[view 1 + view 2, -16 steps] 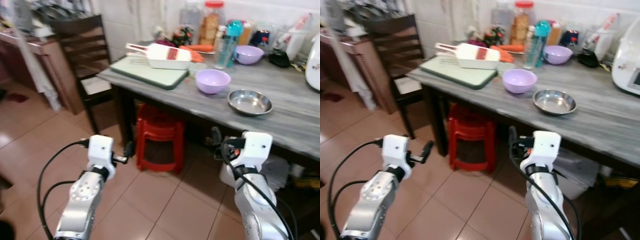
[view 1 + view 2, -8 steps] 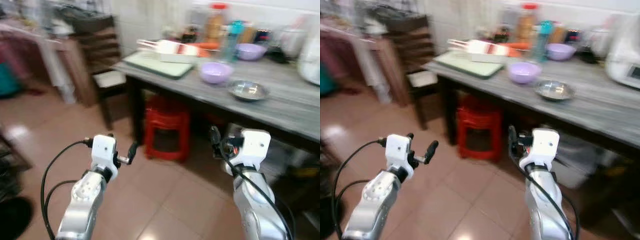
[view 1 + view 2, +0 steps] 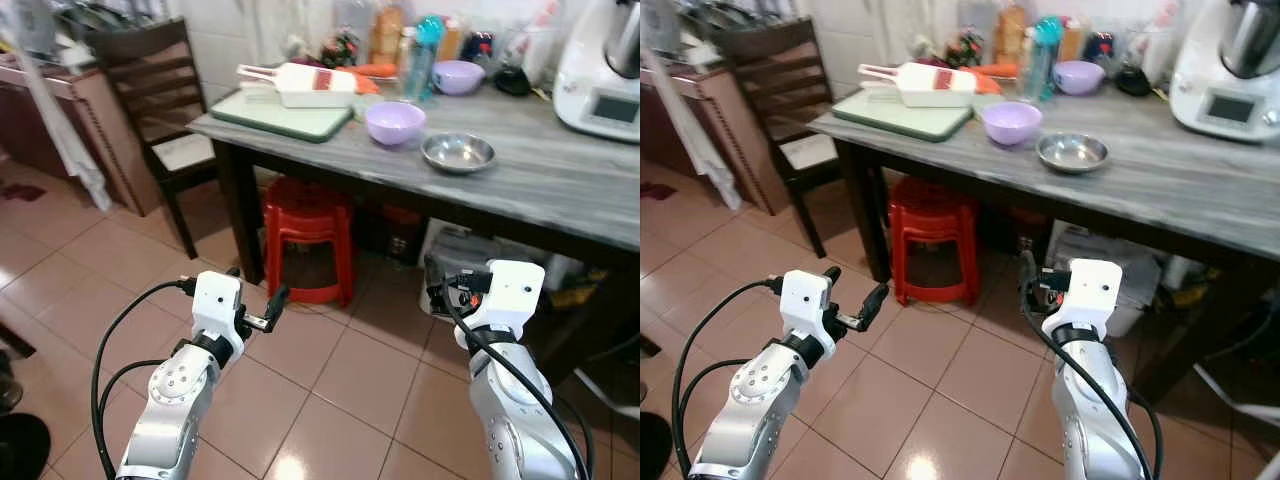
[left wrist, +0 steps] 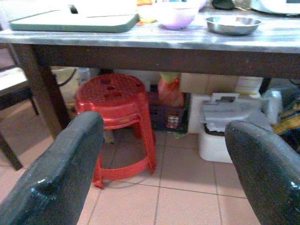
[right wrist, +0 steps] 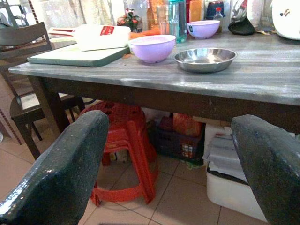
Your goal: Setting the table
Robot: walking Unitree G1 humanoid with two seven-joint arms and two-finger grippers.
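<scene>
Both hands held out empty above the tiled floor, short of the grey counter.

The left hand (image 4: 154, 159) and the right hand (image 5: 164, 168) hang in front of the robot, low, each with its two black fingers spread wide apart and nothing between them. Ahead stands the counter (image 3: 560, 190) with a lilac bowl (image 3: 395, 122) near its front edge and a steel dish (image 3: 458, 152) just beside it, apart from it. A second lilac bowl (image 3: 459, 76) sits farther back among bottles. A green cutting board (image 3: 285, 112) lies at the counter's left end, with a white tray (image 3: 310, 85) resting on it. A white kitchen appliance (image 3: 605, 75) stands at the right. Under the counter is a red plastic stool (image 3: 305, 235); a dark wooden chair (image 3: 165, 110) stands to its left.
</scene>
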